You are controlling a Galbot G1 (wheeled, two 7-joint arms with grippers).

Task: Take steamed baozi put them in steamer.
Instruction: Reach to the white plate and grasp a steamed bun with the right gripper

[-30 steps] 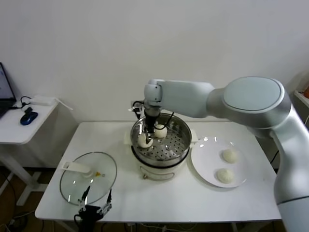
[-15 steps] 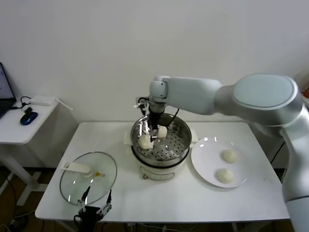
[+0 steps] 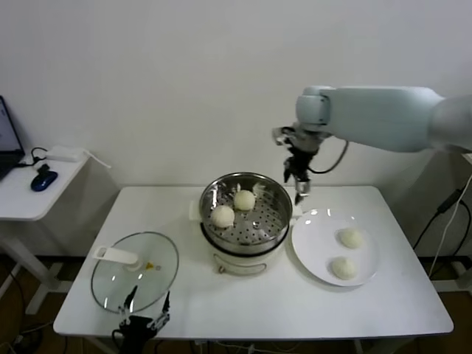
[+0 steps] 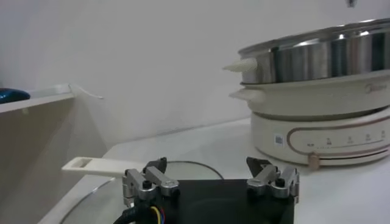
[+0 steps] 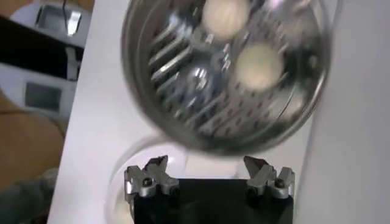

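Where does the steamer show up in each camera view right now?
Head view: steamer at table centre, two buns inside.
Left wrist view: steamer seen side-on, on its white cooker base.
Right wrist view: steamer from above, buns visible.
Shared landmark: the steamer's shiny steel rim.

No text, brand, number or sign can be read. The white electric cooker base (image 4: 323, 137) under the round stainless-steel steamer basket (image 4: 317, 58) bears a small grey square mark and a row of faint printed markings along its front panel, all too small to make out.
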